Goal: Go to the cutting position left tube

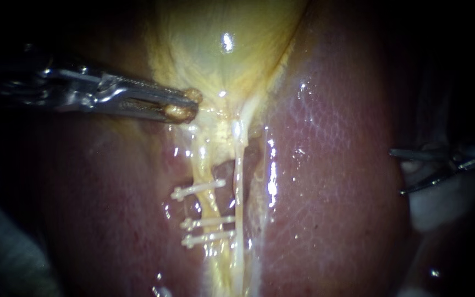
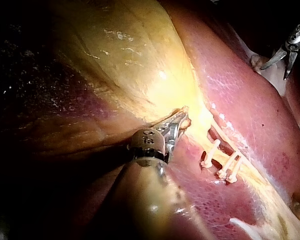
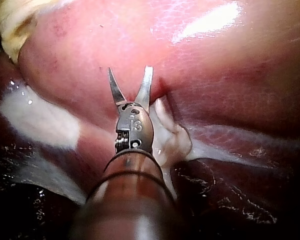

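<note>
1. Two long, ridged steel jaws form the hand of the left instrument (image 1: 185, 104). They are clamped on a small yellow lump of tissue at the narrow lower end of the gallbladder (image 1: 221, 49).
2. That gallbladder is a smooth, glossy, pale yellow sac tapering downward to a neck.
3. From the neck hangs the left tube (image 1: 202, 159), a soft, wet, yellowish cord. It lies just below and beside the left instrument's tips, in the groove of the liver.
4. Three white, rod-like clips (image 1: 199, 188) with knobbed ends cross the left tube, one higher and two close together lower down.
5. Just beside it runs the right tube (image 1: 239, 181), a thinner, straighter, pale strand.
6. Further across, the liver (image 1: 331, 165) bulges as a shiny pink-red lobe with a fine netted surface.
7. Past the lobe's edge, well apart from the left tube, sits the right instrument (image 1: 397, 171). Its hand of two slim, pointed metal jaws is spread in a V and holds nothing.
</note>
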You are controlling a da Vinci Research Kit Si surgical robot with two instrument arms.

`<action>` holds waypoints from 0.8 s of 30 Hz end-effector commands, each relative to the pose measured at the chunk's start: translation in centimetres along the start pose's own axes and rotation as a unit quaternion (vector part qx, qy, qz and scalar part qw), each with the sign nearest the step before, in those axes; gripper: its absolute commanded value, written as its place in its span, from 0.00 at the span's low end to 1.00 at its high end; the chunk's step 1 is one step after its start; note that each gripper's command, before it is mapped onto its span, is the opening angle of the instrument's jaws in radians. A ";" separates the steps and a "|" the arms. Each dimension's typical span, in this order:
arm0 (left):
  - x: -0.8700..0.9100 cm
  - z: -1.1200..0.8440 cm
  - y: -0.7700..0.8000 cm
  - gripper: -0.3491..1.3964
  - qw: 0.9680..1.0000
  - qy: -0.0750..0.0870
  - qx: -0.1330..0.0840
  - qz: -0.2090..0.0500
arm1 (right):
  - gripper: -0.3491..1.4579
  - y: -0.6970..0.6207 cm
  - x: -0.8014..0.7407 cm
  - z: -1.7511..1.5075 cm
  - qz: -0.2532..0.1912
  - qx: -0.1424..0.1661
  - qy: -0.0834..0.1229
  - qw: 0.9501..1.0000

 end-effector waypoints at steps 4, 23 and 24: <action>0.07 -0.16 0.01 0.00 1.000 -0.003 -0.005 -0.004 | 0.87 0.00 0.01 0.00 0.000 0.000 0.000 1.000; 0.41 -0.88 0.25 0.00 0.999 0.033 -0.001 -0.022 | 0.86 -0.09 0.16 0.13 -0.003 -0.015 0.000 1.000; 0.41 -0.87 0.24 0.00 0.999 0.033 -0.001 -0.022 | 0.86 -0.11 0.21 0.18 -0.002 -0.014 0.003 1.000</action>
